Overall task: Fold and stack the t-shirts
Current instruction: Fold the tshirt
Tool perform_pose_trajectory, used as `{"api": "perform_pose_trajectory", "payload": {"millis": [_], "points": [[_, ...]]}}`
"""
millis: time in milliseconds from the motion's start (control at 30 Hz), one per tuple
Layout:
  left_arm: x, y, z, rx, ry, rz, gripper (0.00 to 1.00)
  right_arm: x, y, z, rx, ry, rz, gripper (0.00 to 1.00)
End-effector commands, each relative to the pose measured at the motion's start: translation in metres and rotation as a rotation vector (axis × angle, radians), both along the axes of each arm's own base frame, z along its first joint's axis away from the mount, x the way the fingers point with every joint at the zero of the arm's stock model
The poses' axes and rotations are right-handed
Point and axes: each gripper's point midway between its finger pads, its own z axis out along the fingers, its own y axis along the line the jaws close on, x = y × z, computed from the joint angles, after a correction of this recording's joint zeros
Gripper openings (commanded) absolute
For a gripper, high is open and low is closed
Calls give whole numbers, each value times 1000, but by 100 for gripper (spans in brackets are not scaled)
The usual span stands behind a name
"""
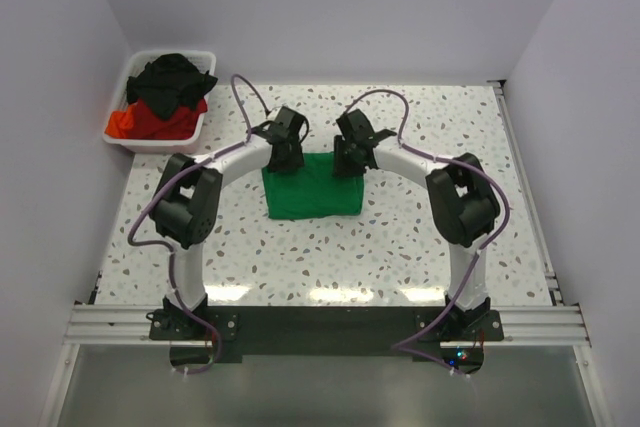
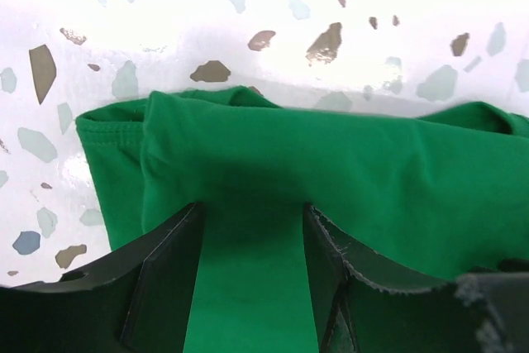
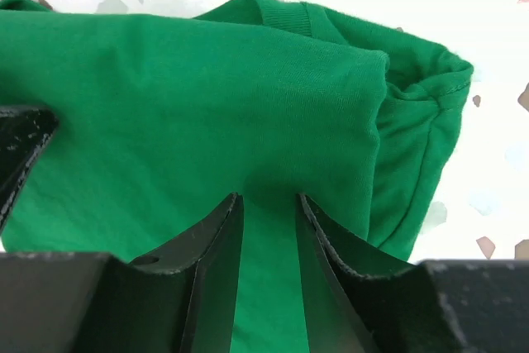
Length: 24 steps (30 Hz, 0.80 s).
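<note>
Folded green shirt (image 1: 312, 197) at frame centre; left gripper (image 2: 250, 208) spread wide on its upper left edge, right gripper (image 3: 269, 197) narrow on upper right edge, grip unclear

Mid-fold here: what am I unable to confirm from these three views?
- Top view: the arms hide the far edge of the green t-shirt.
- Right wrist view: unclear whether the right end effector pinches fabric or only presses on it; its own fingers block the contact.
- Top view: the black t-shirt tops the bin, so the count beneath is hidden.
</note>
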Motion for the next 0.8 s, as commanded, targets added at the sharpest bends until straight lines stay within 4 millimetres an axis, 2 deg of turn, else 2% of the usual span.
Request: {"api": "perform_pose_trajectory", "payload": {"millis": [0, 167, 333, 400, 567, 767], "points": [[16, 17, -9, 27, -15, 57, 56, 12, 4, 7, 16, -49, 2, 34], [13, 36, -26, 48, 44, 112, 56, 10, -16, -12, -66, -25, -70, 33], [12, 41, -32, 37, 77, 129, 56, 8, -25, -24, -97, 8, -106, 32], [14, 37, -26, 18, 58, 99, 56, 9, -25, -22, -93, 1, -108, 32], [28, 20, 5, -65, -70, 2, 56, 13, -22, 7, -56, -61, -102, 32], [31, 18, 36, -87, -145, -37, 56, 11, -22, 28, -28, -109, -90, 40]]}}
